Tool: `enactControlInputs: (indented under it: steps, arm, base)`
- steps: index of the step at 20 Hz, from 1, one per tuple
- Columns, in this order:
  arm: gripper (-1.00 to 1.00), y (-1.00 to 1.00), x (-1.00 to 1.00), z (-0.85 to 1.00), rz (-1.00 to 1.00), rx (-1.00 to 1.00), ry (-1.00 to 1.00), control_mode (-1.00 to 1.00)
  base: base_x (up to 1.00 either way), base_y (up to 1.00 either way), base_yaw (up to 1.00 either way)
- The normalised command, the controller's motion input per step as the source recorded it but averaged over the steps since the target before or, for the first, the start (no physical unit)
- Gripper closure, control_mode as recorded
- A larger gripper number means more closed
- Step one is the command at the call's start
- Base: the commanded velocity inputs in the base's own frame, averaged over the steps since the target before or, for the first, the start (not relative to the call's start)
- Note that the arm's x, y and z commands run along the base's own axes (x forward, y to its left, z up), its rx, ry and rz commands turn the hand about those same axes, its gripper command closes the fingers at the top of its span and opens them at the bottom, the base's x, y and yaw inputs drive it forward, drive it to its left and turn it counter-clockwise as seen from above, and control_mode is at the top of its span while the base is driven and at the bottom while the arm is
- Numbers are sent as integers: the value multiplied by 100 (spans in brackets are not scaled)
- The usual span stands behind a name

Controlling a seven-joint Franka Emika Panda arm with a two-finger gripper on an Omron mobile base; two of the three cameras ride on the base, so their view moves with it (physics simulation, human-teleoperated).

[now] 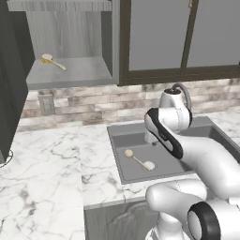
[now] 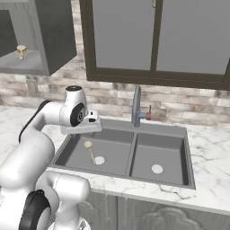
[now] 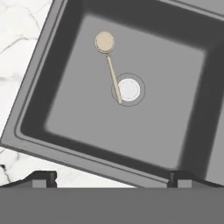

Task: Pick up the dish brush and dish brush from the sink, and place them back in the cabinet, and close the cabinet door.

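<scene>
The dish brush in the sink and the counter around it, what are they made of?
The dish brush looks like light wood: a thin tan handle and a round cream head, matte. Whether the head carries bristles is too small to tell. The counter looks like polished white marble or an imitation of it, given its grey veins. The sink looks like dark grey matte stone or composite, with no shine.

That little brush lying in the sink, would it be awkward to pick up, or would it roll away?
The dish brush in the sink looks stiff: its thin wooden handle lies straight. It is probably light, being small beside the basin. The round head might let it pivot or roll if nudged, and the slim handle, lying flat on the basin floor, leaves the open gripper little to grasp.
</scene>
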Motion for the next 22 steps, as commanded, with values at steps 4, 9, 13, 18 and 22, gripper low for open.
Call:
enactControlInputs:
  steps: [4,9,13,18,22]
  arm:
    - [-100,6,17,-37,0,-2,-4,-100]
    - [-100,0,17,-24,0,0,-6,-100]
    - [-100,0,26,-23,0,0,-3,-100]
    - [-100,1,30,-29,0,0,0,-100]
    - [-100,1,41,-32,0,0,0,-100]
  base:
    - [0,0,0]
    - [0,0,0]
    - [0,0,0]
    - [0,0,0]
    - [0,0,0]
